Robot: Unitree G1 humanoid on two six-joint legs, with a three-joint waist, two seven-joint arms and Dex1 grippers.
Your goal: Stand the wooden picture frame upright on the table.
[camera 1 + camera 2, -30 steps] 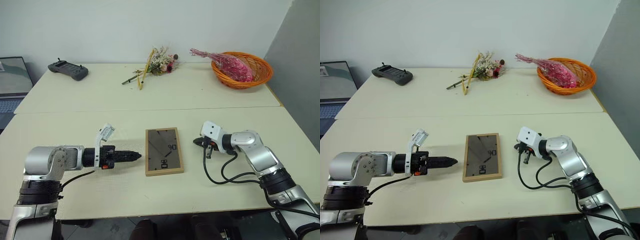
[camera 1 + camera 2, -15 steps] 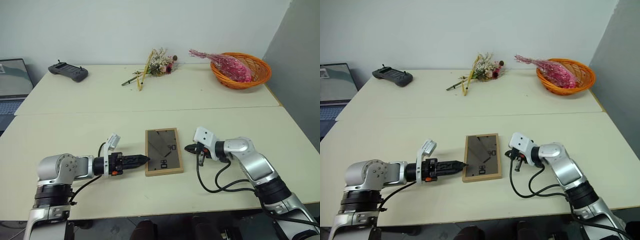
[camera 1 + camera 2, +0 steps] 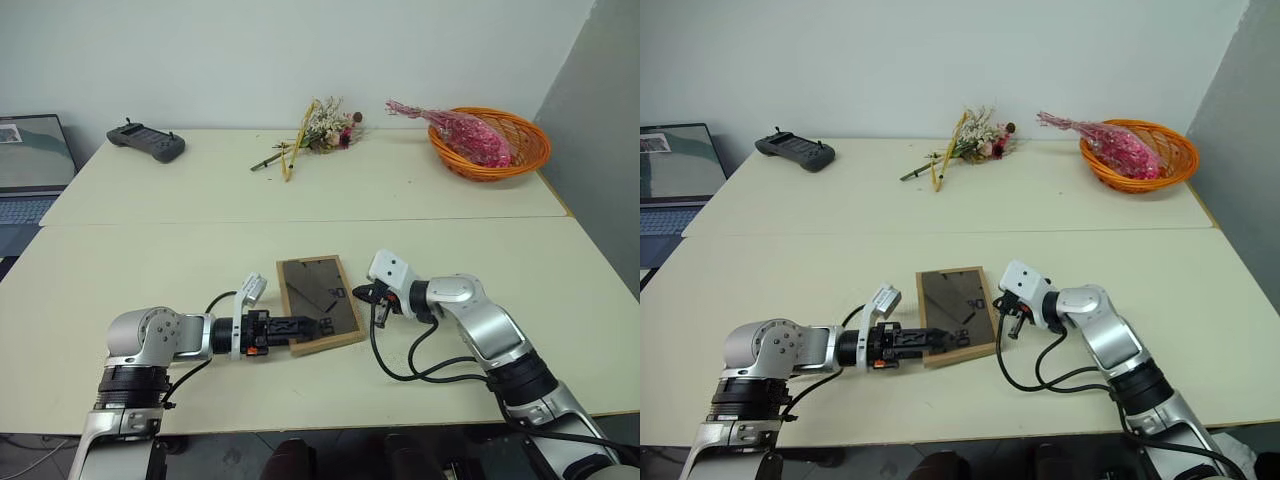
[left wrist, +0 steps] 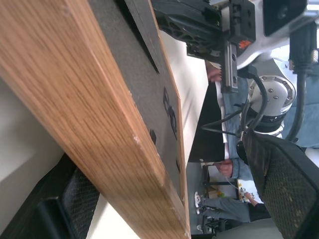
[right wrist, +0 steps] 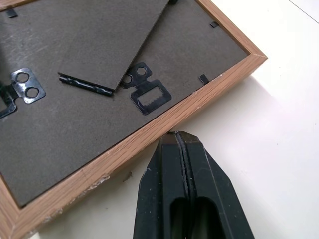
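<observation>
The left arm lies low and bent, its gripper (image 3: 300, 327) pointing right, jaws spread wide. The right arm reaches in from the other side, its gripper (image 5: 178, 139) angled down and leftward, fingers pressed together, their tips close to the left gripper's.

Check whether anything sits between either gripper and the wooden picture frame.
Nothing visible does. The left gripper has open jaws around the near-left edge of the wooden picture frame, and the right gripper, jaws shut, has its tip at the frame's right edge on the table.
</observation>
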